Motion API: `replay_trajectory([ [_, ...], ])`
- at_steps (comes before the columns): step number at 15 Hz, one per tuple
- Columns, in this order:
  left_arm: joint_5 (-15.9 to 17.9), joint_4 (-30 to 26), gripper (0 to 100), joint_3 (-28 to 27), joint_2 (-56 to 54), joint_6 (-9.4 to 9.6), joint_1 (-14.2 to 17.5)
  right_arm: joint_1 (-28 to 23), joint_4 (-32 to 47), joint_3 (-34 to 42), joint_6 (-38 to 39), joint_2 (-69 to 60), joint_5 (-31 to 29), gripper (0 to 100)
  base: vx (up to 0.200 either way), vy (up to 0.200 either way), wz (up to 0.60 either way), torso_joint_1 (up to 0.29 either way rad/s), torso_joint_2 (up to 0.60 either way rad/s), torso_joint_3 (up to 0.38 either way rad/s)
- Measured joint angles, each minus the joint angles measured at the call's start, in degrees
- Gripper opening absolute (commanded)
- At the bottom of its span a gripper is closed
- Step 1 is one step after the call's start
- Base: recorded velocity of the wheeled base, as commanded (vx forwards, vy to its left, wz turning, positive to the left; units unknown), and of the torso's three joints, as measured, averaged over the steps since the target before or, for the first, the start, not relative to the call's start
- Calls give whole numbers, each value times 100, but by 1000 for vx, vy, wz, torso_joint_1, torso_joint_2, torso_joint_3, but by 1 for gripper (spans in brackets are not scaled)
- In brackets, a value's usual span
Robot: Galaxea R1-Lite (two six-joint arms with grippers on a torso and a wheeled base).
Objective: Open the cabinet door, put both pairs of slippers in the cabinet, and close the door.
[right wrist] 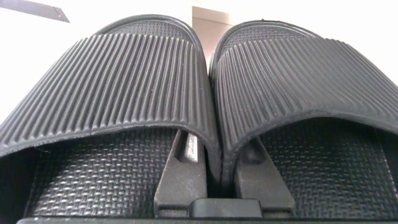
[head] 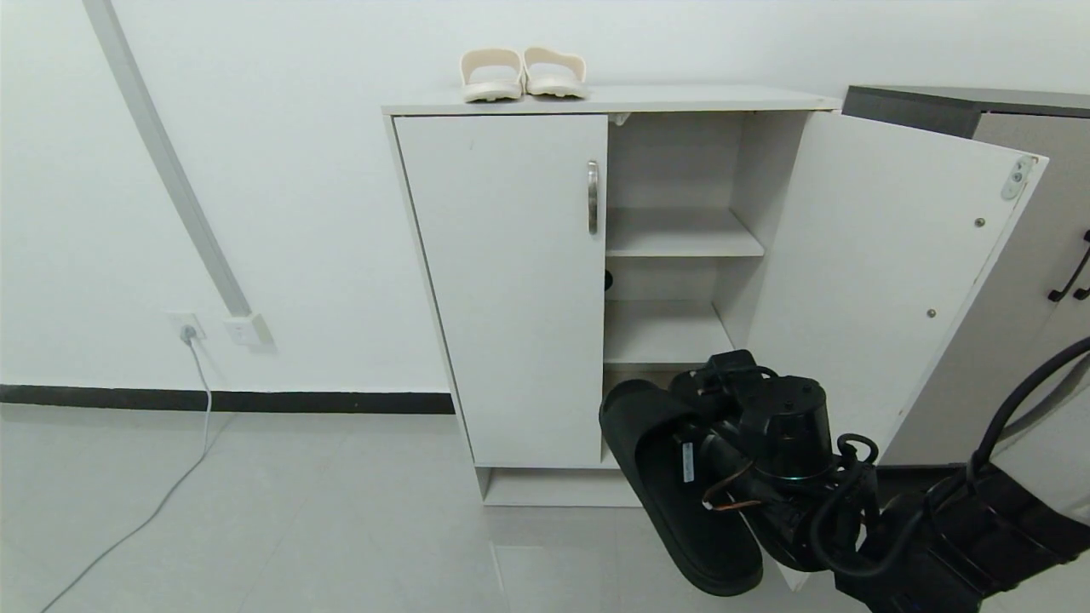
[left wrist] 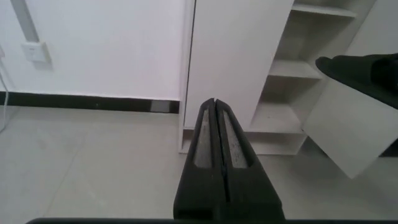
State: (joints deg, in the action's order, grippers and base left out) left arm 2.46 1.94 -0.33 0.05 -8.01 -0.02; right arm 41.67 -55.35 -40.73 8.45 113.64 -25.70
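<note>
White cabinet [head: 724,99] stands vs. the wall. R door [head: 877,281] is swung wide open, L door [head: 502,289] is shut, so step 1 looks done. Inside, R half: upper shelf [head: 681,240] and middle shelf [head: 660,336] are both bare as far as visible. The bottom compartment is mostly hidden behind the arm, so can't tell what's in it. A small dark thing peeks past the L door's inner edge btw the two shelves; too small to ID. Black slippers [head: 673,485] hang off the floor just in front of the open R half, low, toes toward the opening, soles side by side. R gripper [right wrist: 219,171] pinches the pair where the inner edges meet, one finger inside each slipper. Beige slippers [head: 523,74] sit on the cabinet top, L of its middle, at the front edge, not yet stowed. L gripper [left wrist: 215,118] is off to the L of the cabinet, above the floor, fingers pressed together w/ nothing btw them. Step in hand, I'd say: stowing pair 1 of 2. Next move needs the black pair carried fwd through the opening, clear of the L door edge and shelf fronts, set flat on a shelf, then fingers spread. After that come the beige pair, then the R door. Handle [head: 593,197] on the L door isn't needed.
</note>
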Motion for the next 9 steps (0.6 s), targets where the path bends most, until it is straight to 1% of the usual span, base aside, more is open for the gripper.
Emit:
replay_trajectory([
  [1, -105, -11, 0, 0, -7, -37, 0, 6, 0, 0, -7, -2, -5, 0, 0, 0, 0, 0, 0, 0],
  [2, -460, -35, 0, -2, -12, 21, 0, 20, -2, 0, -9, -2, -5, 0, 0, 0, 0, 0, 0, 0],
  [3, -757, -99, 0, 0, -12, 180, 0, 26, -32, 0, -11, -2, -6, 0, 0, 0, 0, 0, 0, 0],
  [4, -959, -156, 0, 12, -12, 266, 0, 39, -79, 0, -18, -2, -46, 0, 0, 0, 0, 0, 0, 0],
  [5, -1005, -165, 0, 20, -15, 284, 0, 55, -98, 10, -24, -2, -128, 0, 0, 0, 0, 0, 0, 0],
  [6, -900, -172, 0, 22, -15, 293, 0, 69, -95, 5, -30, -2, -196, 0, 0, 0, 0, 0, 0, 0],
  [8, -574, -178, 0, 23, -16, 380, 0, 107, -82, -78, -46, 4, -282, 0, 0, 0, 0, 0, 0, 0],
  [9, -522, -184, 0, 26, -16, 402, 2, 124, -77, -212, -54, 30, -386, 0, 0, 0, 0, 0, 0, 0],
])
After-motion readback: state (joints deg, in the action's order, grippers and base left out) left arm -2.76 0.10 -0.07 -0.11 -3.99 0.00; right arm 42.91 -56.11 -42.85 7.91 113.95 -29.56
